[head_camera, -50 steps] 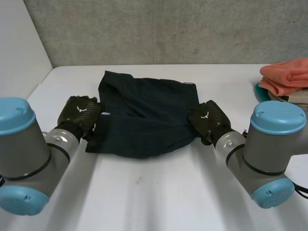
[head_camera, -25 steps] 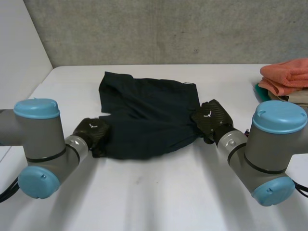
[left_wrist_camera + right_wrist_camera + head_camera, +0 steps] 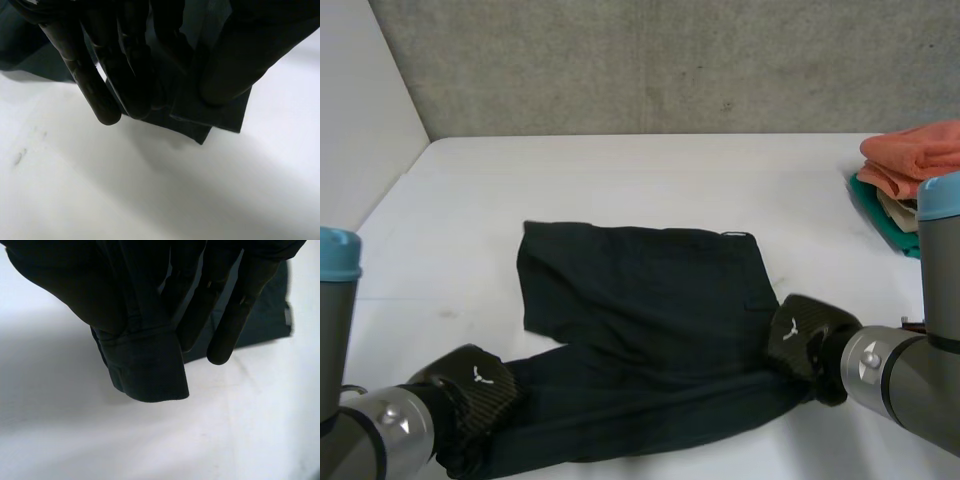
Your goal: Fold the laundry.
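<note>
A dark navy garment [image 3: 650,310] lies spread on the white table [image 3: 640,170], its near edge drawn toward me. My left hand [image 3: 470,395] grips the garment's near left corner. In the left wrist view, my left hand [image 3: 100,85] pinches a folded cloth corner [image 3: 220,112] between fingers and thumb, just above the table. My right hand [image 3: 805,340] holds the near right corner. The right wrist view has my right hand [image 3: 235,315] curled round a hemmed edge [image 3: 150,372] that hangs below it.
A stack of folded cloths sits at the table's far right, an orange towel [image 3: 915,155] on top of a teal one [image 3: 880,215]. A grey wall runs behind the table. The table's left edge [image 3: 390,200] slants along the left side.
Both hands have drawn back toward the near edge, dragging the garment with them and stretching it flatter. The left hand has closed on its corner; the right kept its grip.
</note>
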